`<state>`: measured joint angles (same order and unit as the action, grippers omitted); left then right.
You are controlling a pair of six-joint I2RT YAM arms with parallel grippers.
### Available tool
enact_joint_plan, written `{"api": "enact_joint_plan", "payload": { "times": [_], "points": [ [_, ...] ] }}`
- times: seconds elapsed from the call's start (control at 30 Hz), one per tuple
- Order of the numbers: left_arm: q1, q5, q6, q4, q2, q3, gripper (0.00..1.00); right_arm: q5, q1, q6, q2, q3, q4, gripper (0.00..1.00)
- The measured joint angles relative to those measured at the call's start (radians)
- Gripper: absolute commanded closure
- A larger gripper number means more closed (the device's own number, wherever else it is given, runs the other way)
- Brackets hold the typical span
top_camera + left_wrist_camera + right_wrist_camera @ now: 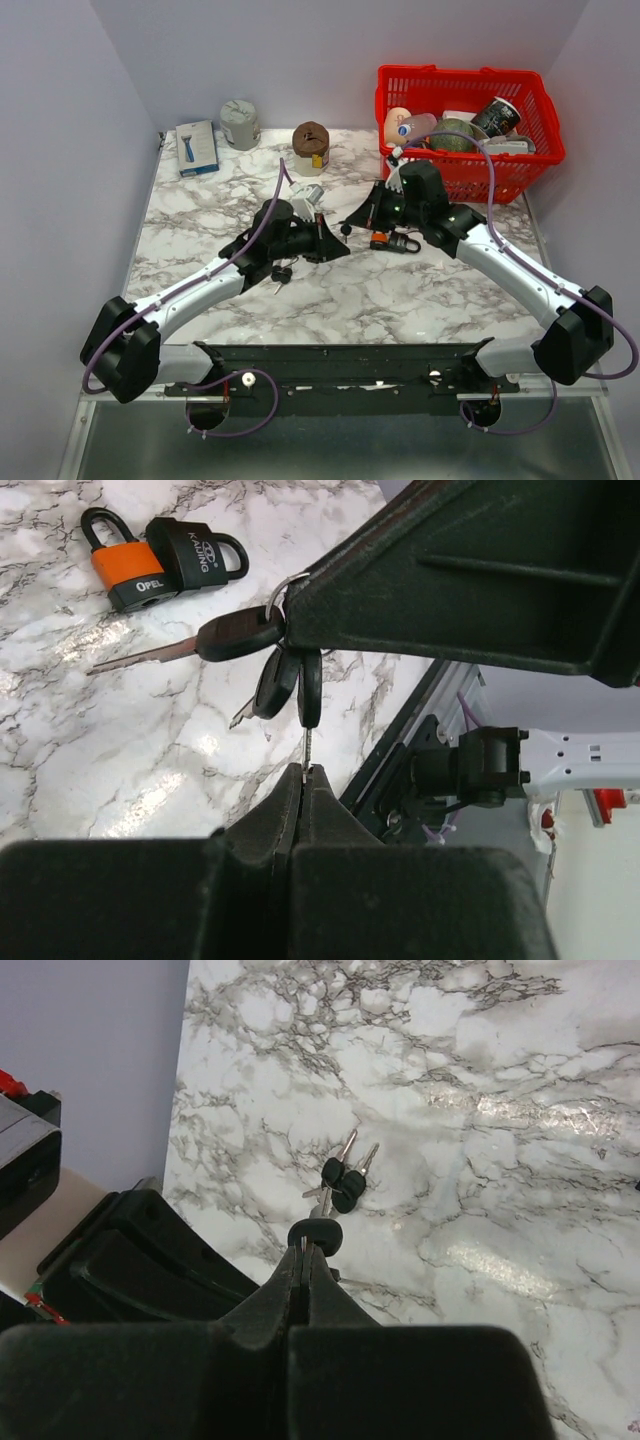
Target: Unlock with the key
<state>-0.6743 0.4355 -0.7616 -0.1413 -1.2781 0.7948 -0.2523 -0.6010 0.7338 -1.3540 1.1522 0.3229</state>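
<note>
The left gripper (pixel 305 772) is pinched shut on one blade of the key bunch (pixel 275 665). The right gripper (pixel 303 1255) is closed on a black-headed key (pixel 316 1236). The orange padlock (pixel 125 572) lies at ten o'clock from the left tips. A blade-held key is best regripped by its head before the keyway is approached.

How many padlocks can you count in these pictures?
2. The orange padlock and the black padlock lie side by side, touching, on the marble table, close to the red basket. More could be hidden among the basket's clutter.
</note>
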Motion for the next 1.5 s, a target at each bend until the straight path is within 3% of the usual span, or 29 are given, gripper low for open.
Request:
{"api": "enact_joint_plan", "payload": {
  "times": [0.1, 0.13, 0.23, 0.3, 0.37, 0.43, 0.7, 1.1, 1.2, 1.3, 1.37, 1.5],
  "points": [
    [0.002, 0.01, 0.049, 0.045, 0.029, 0.0, 1.0, -0.016, 0.0, -0.037, 0.0, -0.001, 0.005, 0.66],
    [0.004, 0.016, 0.065, 0.063, 0.037, 0.0, 1.0, -0.024, 0.0, -0.059, 0.0, -0.001, 0.008, 0.48],
    [0.01, 0.052, 0.13, 0.168, 0.063, 0.019, 1.0, -0.039, 0.0, -0.143, 0.011, -0.009, 0.016, 0.32],
    [0.014, 0.084, 0.175, 0.242, 0.064, 0.046, 1.0, -0.052, 0.0, -0.216, 0.037, -0.027, 0.024, 0.3],
    [0.016, 0.13, 0.223, 0.322, 0.064, 0.079, 1.0, -0.072, 0.0, -0.277, 0.068, -0.048, 0.029, 0.32],
    [0.016, 0.185, 0.262, 0.391, 0.062, 0.11, 1.0, -0.125, 0.001, -0.348, 0.101, -0.068, 0.032, 0.41],
    [0.016, 0.358, 0.378, 0.578, 0.042, 0.151, 1.0, -0.462, 0.001, -0.505, 0.098, -0.091, 0.035, 0.48],
    [0.016, 0.423, 0.407, 0.623, 0.042, 0.151, 1.0, -0.708, -0.001, -0.581, 0.014, -0.091, 0.093, 0.59],
    [0.016, 0.433, 0.407, 0.623, 0.042, 0.151, 1.0, -0.724, -0.001, -0.59, 0.005, -0.091, 0.1, 0.67],
    [0.016, 0.443, 0.406, 0.622, 0.042, 0.151, 1.0, -0.734, -0.001, -0.599, -0.005, -0.091, 0.101, 0.81],
    [0.016, 0.446, 0.406, 0.623, 0.042, 0.15, 1.0, -0.741, 0.0, -0.6, -0.014, -0.089, 0.104, 0.96],
    [0.016, 0.445, 0.401, 0.62, 0.042, 0.137, 1.0, -0.758, 0.001, -0.598, -0.033, -0.079, 0.112, 0.99]
  ]
}}
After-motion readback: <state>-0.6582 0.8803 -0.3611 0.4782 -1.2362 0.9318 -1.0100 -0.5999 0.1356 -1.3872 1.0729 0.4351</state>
